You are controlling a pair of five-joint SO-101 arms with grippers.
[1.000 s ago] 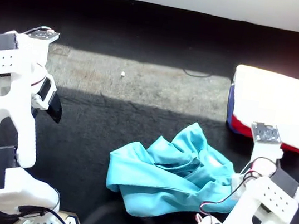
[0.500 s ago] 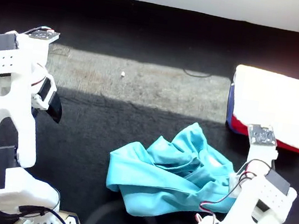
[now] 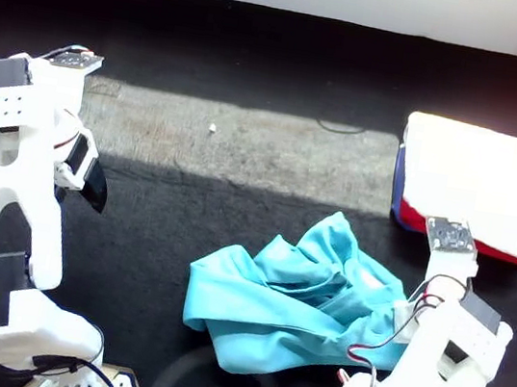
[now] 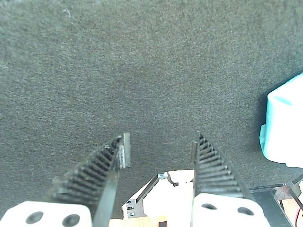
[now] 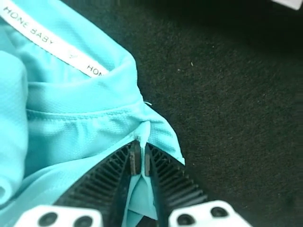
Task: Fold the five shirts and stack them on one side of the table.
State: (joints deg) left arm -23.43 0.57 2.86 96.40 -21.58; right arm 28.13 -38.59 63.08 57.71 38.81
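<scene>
Since a second ago, the right arm (image 3: pixel 445 343) is drawn slightly toward the left edge of the high view, while the shirt (image 3: pixel 292 296) is left crumpled at lower centre. The right pincer (image 5: pixel 140 158) is clamped on an edge of the shirt; the left pincer (image 4: pixel 161 142) is held apart over bare surface (image 3: pixel 261 48) at the left. Spreading the shirt is judged to be in hand; next, a second edge must be taken and the cloth pulled flat. The stack (image 3: pixel 475 177) at the right edge lies near and could be snagged.
</scene>
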